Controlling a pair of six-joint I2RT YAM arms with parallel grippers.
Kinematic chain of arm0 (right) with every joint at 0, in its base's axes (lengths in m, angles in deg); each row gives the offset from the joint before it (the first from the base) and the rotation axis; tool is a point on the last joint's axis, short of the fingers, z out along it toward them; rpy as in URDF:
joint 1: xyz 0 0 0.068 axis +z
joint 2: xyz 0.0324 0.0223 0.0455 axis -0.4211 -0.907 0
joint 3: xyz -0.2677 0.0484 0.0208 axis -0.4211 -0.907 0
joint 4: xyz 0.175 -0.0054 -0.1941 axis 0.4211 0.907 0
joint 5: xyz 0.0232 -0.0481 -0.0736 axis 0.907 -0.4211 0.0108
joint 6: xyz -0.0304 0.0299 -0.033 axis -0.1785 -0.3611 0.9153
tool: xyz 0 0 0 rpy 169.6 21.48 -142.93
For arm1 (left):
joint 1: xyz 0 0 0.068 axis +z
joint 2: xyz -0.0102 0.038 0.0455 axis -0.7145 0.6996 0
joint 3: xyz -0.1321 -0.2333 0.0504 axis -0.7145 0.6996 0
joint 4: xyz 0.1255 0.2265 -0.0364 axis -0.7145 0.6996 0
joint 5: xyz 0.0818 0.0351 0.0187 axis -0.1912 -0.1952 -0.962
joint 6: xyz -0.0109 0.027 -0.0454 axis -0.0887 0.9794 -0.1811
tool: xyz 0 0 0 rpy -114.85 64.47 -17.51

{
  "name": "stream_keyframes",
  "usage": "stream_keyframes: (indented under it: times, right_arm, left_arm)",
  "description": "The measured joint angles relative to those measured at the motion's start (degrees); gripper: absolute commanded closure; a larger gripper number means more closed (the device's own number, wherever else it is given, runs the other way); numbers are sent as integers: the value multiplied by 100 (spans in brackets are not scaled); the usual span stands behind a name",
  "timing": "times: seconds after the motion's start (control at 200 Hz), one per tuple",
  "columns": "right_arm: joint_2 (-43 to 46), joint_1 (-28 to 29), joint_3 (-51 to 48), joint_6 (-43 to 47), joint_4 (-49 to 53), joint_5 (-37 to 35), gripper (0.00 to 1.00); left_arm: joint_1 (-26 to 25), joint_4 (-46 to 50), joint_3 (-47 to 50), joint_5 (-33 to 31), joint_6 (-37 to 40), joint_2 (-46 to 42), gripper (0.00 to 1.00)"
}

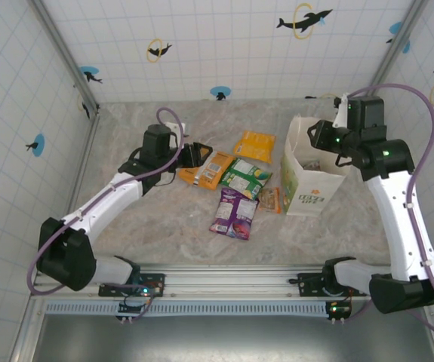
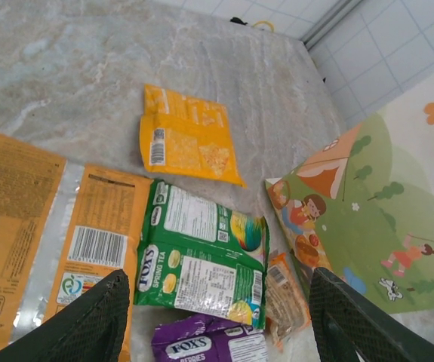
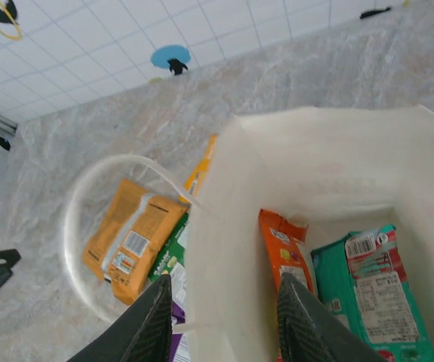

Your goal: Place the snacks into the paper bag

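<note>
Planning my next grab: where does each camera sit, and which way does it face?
Top external: above and behind the bases, looking down on the table; both arms, left hand and right hand show.
Left wrist: on the left arm, facing down at the green Fox's Spring Tea packet; its fingers frame the bottom.
Right wrist: over the paper bag, looking into it at a teal packet; its fingers straddle the bag's wall.
Shared: top and left wrist both show that green packet and the bag.
</note>
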Motion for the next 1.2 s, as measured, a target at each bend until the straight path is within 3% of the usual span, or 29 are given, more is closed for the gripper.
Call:
stream_keyframes:
  times: [0.175,0.44,0.705,0.831,1.201]
  right_arm:
    - [57,511,337,-85,-144,-52,58]
    - [-302,2011,837,-114,-293,-662,55]
    - [-1239,3215,994,-11,-396,-1167,53]
    - [-1600,3464,1080,81,-420,-1266,52]
    - [-1823,3598,944,203,-916,-953,50]
  left_arm:
    - [302,264,-39,173,-289,267,37]
    - [1471,433,-33,798,-435,389,37]
    - [2184,1016,-116,1526,286,1257,38]
    - [2214,1309,-282,1821,616,1862,43]
    - [2214,1502,-905,2129,1263,3075,43]
